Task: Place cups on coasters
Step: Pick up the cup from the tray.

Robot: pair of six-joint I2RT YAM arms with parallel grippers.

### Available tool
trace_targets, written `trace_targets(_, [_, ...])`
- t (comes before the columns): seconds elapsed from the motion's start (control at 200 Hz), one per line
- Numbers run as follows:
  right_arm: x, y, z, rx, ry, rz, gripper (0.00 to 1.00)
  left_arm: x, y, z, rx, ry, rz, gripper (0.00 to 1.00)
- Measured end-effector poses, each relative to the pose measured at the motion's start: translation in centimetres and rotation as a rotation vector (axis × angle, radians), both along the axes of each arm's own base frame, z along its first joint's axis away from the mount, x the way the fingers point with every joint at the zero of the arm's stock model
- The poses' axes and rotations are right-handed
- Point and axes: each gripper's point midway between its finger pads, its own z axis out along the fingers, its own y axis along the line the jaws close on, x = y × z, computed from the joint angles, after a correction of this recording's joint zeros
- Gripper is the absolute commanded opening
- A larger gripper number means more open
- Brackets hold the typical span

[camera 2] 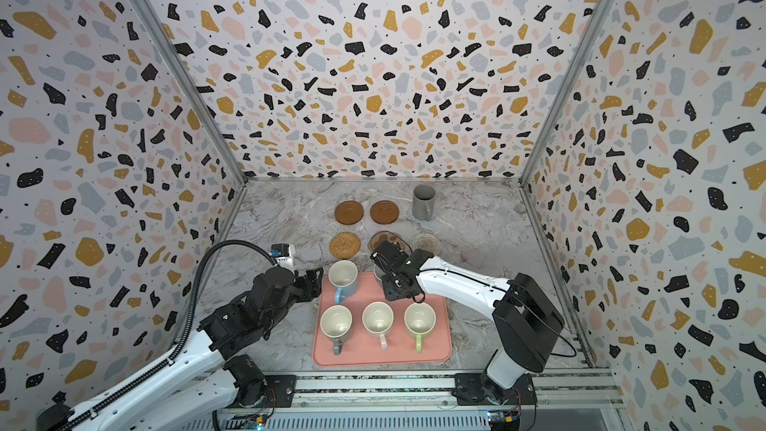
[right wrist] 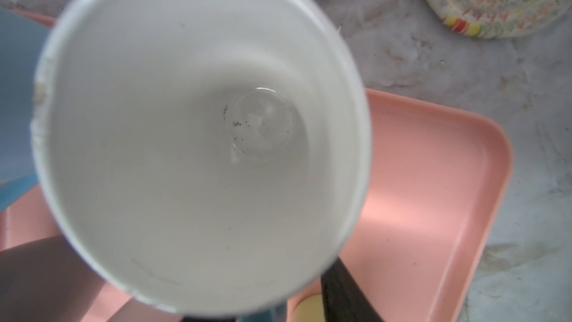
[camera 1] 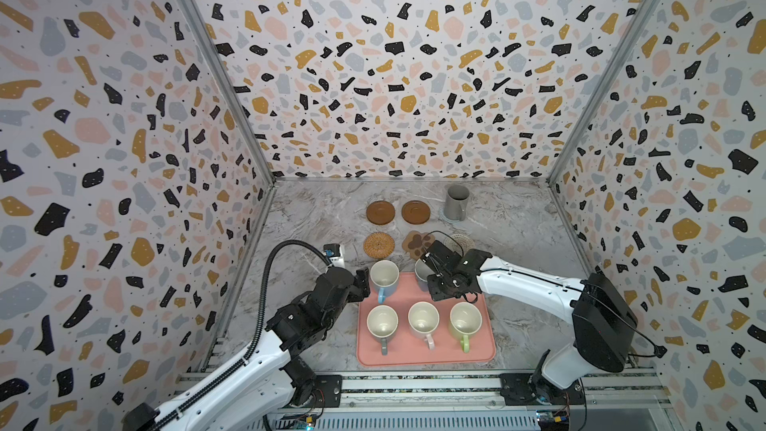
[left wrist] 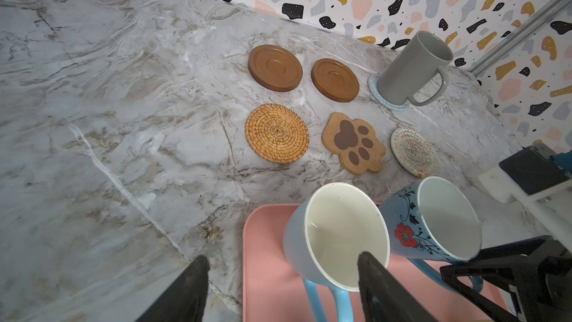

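At the right claw (camera 1: 427, 270), the flowered light blue mug (left wrist: 408, 233) carries a red bloom, black vines and a white inside. Beside it is a plain light blue mug (left wrist: 294, 243), and the tray (left wrist: 266, 274) below is pink. Beyond the claw are two brown wooden coasters (left wrist: 275, 68) (left wrist: 335, 80), a tan rattan coaster (left wrist: 277, 133), a cork paw coaster (left wrist: 353, 142) with dark brown pads, a whitish coaster (left wrist: 413, 151) flecked with many colours, and a tall grey mug (left wrist: 405, 72) on a pale blue coaster (left wrist: 376, 92).

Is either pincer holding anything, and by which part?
The left pincer is open, empty. The right pincer straddles the handle of the floral blue mug; clamped or not, cannot tell.
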Motion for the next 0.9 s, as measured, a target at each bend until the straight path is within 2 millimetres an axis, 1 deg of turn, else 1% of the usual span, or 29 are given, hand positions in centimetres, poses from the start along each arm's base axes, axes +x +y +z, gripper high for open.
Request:
trace_targets(0.375, [-0.1, 0.26, 0.02, 0.005, 0.002, 0.03, 0.27, -0.01, 0.01, -0.01, 0.001, 0.001, 0.0, 0.77])
trace_targets(0.746, [-0.22, 0.52, -0.36, -0.018, -0.011, 0.058, 0.19, -0.01, 0.03, -0.01, 0.001, 0.0, 0.001, 0.77])
trace_targets(0.901, [-0.27, 0.57, -0.49, -0.029, -0.017, 0.066, 0.18, 0.01, 0.07, 0.03, 0.002, -0.001, 0.003, 0.77])
